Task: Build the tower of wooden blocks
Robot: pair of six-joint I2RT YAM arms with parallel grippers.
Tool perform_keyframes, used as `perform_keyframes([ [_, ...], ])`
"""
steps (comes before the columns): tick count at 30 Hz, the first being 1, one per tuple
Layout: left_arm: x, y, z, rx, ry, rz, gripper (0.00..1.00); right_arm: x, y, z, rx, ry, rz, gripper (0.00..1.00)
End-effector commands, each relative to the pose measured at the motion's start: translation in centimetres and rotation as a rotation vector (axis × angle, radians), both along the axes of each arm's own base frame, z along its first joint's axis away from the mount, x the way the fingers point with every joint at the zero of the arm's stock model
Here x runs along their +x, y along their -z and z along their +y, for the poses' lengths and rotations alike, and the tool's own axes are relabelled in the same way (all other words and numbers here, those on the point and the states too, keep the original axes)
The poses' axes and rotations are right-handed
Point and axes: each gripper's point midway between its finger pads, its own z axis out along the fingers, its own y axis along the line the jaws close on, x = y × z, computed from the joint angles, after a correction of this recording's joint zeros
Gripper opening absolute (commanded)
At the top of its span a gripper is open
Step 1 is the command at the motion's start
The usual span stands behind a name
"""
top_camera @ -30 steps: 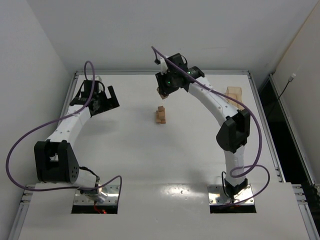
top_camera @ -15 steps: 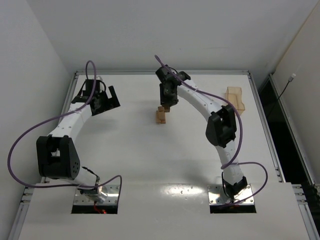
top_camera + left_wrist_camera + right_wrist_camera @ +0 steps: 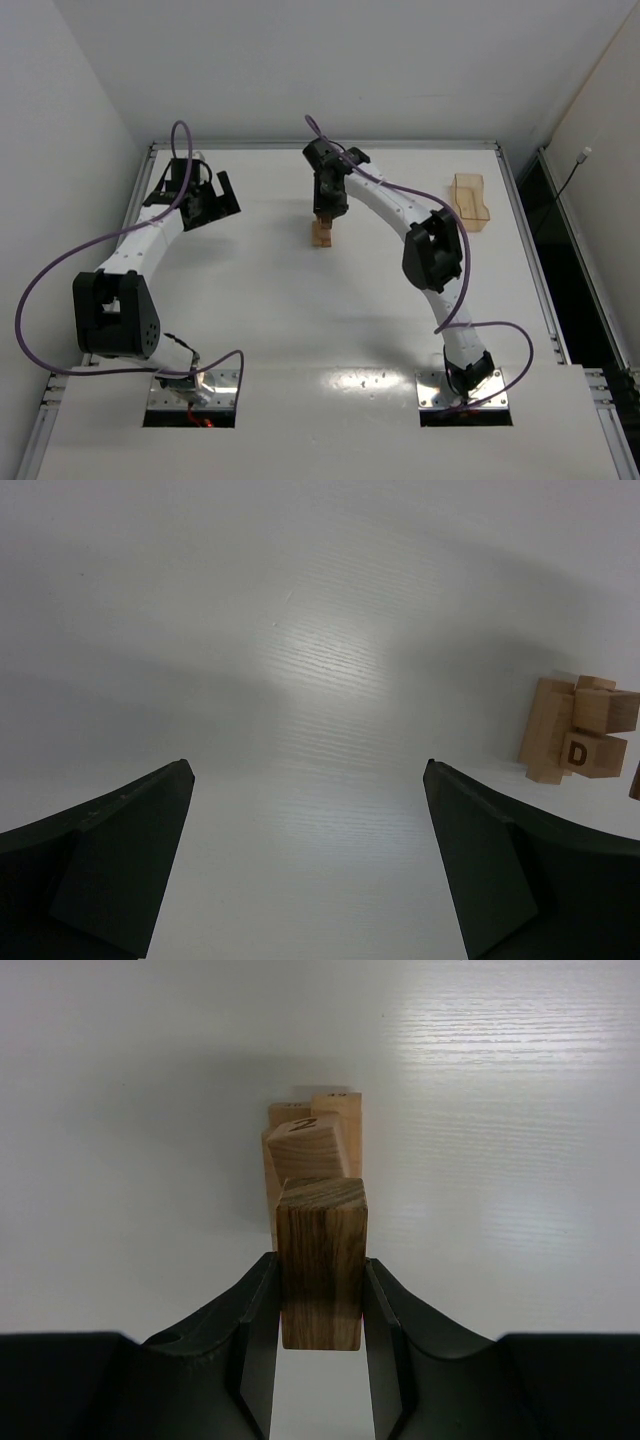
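Grips a dark-brown wooden bar (image 3: 322,1230) in the right tool (image 3: 320,1280) over the light-brown wooden tower (image 3: 310,1140), upper centre, likely aligning the next layer; holds left tool (image 3: 212,200) wide open, upper left.

This is looking like a robotics lab: a white table (image 3: 300,330) is sitting between blank walls (image 3: 60,120), purple cables (image 3: 18,325) trailing.

Jaws of left gripper (image 3: 308,768) wide apart, white table (image 3: 300,630) showing between. Small tower (image 3: 560,742) ahead, out past the right finger (image 3: 520,880), touching neither finger. Letter D on one wood block (image 3: 592,753).
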Motion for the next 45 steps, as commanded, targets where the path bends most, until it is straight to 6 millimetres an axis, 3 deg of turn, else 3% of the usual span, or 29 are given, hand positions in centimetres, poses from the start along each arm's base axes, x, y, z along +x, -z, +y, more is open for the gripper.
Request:
perform_keyframes([
  [1, 1.2, -1.9, 0.1, -0.011, -0.005, -0.058, 1.0, 1.0, -0.8, 1.4, 0.049, 0.008, -0.036, 0.0],
  [18, 1.2, -1.4, -0.1, -0.017, 0.001, -0.048, 1.0, 1.4, 0.8, 1.8, 0.036, -0.024, -0.025, 0.01],
  [26, 1.2, -1.0, -0.1, -0.017, 0.001, -0.039, 1.0, 1.3, 0.8, 1.9, 0.022, -0.036, -0.033, 0.21],
  [28, 1.2, -1.0, -0.2, -0.023, 0.007, -0.039, 1.0, 1.5, 0.7, 2.1, 0.024, -0.044, -0.042, 0.36],
  [31, 1.2, -1.0, -0.3, -0.023, 0.007, -0.039, 1.0, 1.1, 0.7, 2.5, 0.026, -0.066, -0.039, 0.51],
  [34, 1.2, -1.0, -0.3, -0.023, 0.007, -0.039, 1.0, 1.3, 0.6, 2.6, 0.022, -0.084, -0.049, 0.55],
  [38, 0.9, -1.1, -0.2, -0.023, 0.007, -0.04, 1.0, 1.8, -1.2, 2.3, 0.011, -0.104, -0.102, 0.54],
  [41, 0.6, -1.9, 0.5, 0.005, -0.022, -0.066, 1.0, 2.6, -4.8, 1.3, 0.022, -0.135, -0.174, 0.54],
  [42, 0.3, -1.8, 1.3, 0.019, -0.059, -0.065, 1.0, 2.4, -5.0, 0.7, 0.023, -0.146, -0.167, 0.54],
  [43, 0.1, -1.9, 2.2, 0.012, -0.089, -0.067, 1.0, 2.3, -7.7, 0.0, 0.043, -0.145, -0.214, 0.54],
  [44, -0.2, -2.6, 2.9, -0.001, -0.124, -0.087, 1.0, 2.3, -8.9, -0.6, 0.068, -0.179, -0.227, 0.54],
  [45, -0.8, -2.2, 3.8, 0.0, -0.147, -0.078, 1.0, 1.6, -9.0, -1.3, 0.065, -0.209, -0.22, 0.54],
])
